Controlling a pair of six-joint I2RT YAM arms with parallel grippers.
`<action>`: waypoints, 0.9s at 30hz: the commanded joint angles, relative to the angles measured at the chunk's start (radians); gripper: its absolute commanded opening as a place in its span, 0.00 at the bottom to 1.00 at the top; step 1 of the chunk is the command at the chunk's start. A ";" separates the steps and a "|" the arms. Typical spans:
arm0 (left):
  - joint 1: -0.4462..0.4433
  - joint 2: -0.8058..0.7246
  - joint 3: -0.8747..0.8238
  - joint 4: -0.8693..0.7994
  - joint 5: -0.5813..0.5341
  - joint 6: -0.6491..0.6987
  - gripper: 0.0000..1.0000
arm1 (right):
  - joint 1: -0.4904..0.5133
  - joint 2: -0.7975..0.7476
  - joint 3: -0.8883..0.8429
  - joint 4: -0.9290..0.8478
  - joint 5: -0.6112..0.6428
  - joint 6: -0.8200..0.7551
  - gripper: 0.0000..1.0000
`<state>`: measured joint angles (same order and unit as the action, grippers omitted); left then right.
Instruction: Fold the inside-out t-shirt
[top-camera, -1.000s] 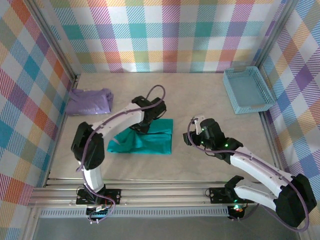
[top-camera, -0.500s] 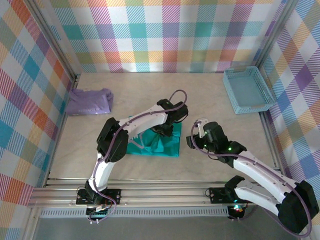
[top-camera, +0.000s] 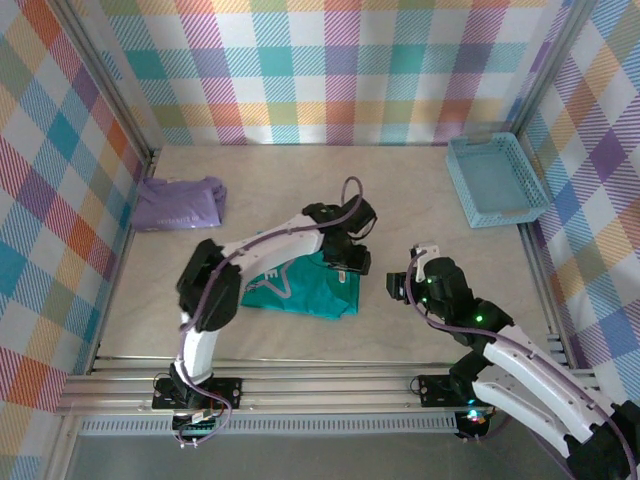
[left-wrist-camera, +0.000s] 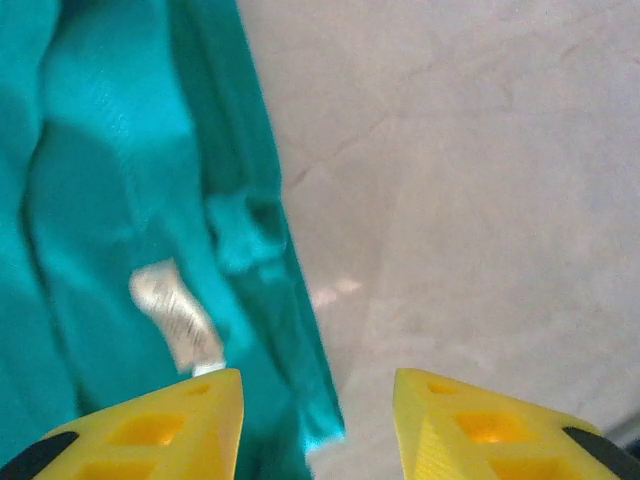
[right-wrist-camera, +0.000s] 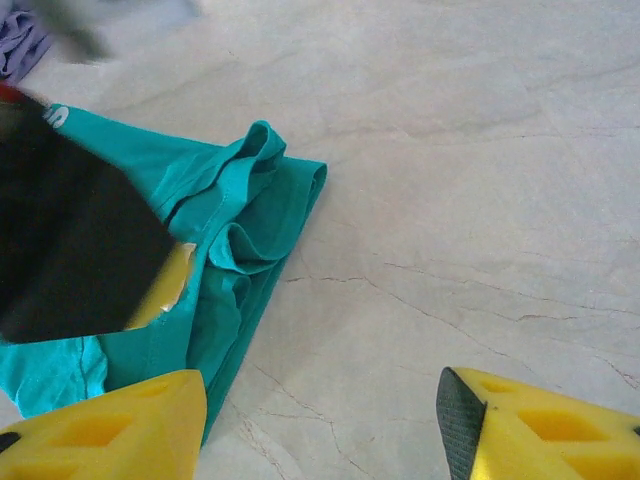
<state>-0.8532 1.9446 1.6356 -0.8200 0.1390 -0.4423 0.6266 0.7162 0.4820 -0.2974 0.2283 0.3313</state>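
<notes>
The inside-out t-shirt (top-camera: 300, 291) is teal-green and lies folded into a rumpled rectangle in the middle of the table. My left gripper (top-camera: 351, 264) hovers over its right edge, open. In the left wrist view the yellow fingertips (left-wrist-camera: 180, 425) stand apart above the shirt's hem (left-wrist-camera: 250, 230) and a white label (left-wrist-camera: 176, 316), pinching nothing. My right gripper (top-camera: 399, 286) is just right of the shirt, open over bare table. Its wrist view shows the shirt's bunched right edge (right-wrist-camera: 240, 225) and the left gripper's black body (right-wrist-camera: 70, 250) over the cloth.
A pale lavender garment (top-camera: 180, 203) lies crumpled at the far left by the wall. A light blue tray (top-camera: 497, 180) sits at the far right. Checked walls close in three sides, and a metal rail (top-camera: 320, 375) runs along the near edge.
My left gripper carried the cloth rightward across the shirt, then opened and let it go. The shirt sits further right and more rumpled. My right arm drew back toward the near right.
</notes>
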 joint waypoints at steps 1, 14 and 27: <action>0.081 -0.220 -0.191 0.098 0.016 -0.048 0.46 | -0.008 0.087 0.018 0.083 -0.089 0.026 0.64; 0.518 -0.261 -0.439 0.291 0.021 -0.062 0.48 | 0.290 0.728 0.308 0.221 -0.346 0.084 0.54; 0.523 -0.284 -0.676 0.301 0.064 -0.012 0.49 | 0.096 0.934 0.442 -0.066 -0.333 0.073 0.37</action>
<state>-0.3119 1.7439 1.0409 -0.4931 0.1730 -0.4736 0.7723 1.6234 0.8673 -0.2687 -0.1097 0.4324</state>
